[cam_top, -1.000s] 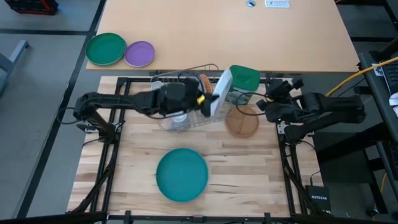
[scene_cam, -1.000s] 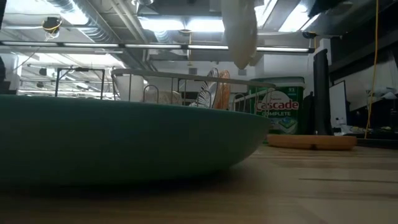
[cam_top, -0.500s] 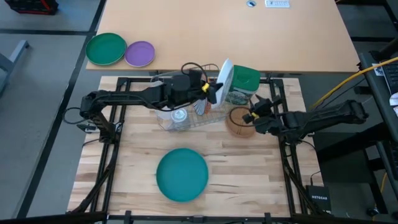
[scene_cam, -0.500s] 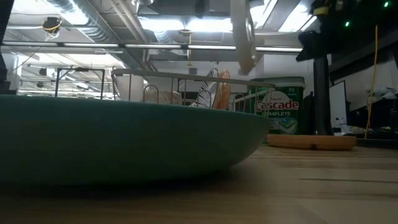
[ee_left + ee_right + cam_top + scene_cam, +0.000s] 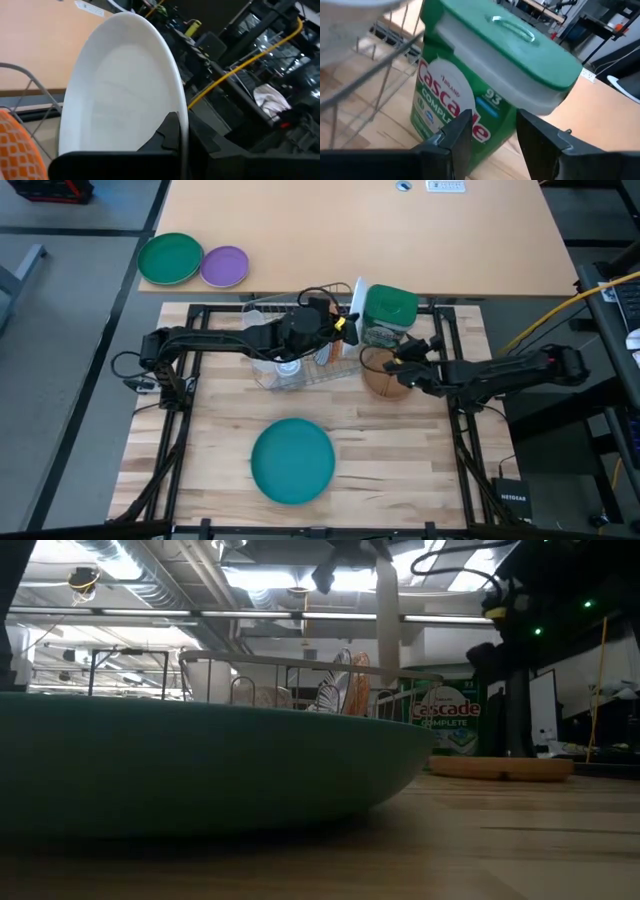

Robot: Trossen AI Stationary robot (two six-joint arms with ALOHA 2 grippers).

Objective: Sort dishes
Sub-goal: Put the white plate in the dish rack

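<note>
Left gripper [image 5: 345,323]: over the far right end of the wire dish rack [image 5: 300,365], jaws clamped on the rim of the round white plate [image 5: 357,302]; grip plain in the left wrist view, a dark finger [image 5: 170,132] lying against the plate's inner face.
White plate: held on edge, upright, just above the rack; disc plane running near to far across the desk, so seen from above as a thin sliver.
Key relation: empty rack slots directly below and slightly left of the plate; edge roughly parallel to the striped and the orange speckled plate [image 5: 357,683] standing in the rack, so likely a straight lowering with little twist.
Right gripper [image 5: 398,363]: low over the round brown plate [image 5: 388,378] lying flat just right of the rack, jaws parted and holding nothing; pointed at the green lidded detergent canister [image 5: 485,80].
Nearer arm: right arm for the brown plate, left arm for the rack.
Large solid teal plate [image 5: 292,460]: flat on the wooden desk [image 5: 400,450] near the front edge, well apart from both grippers.
Risk: canister just beside the white plate; possible knock on a rightward drift.
</note>
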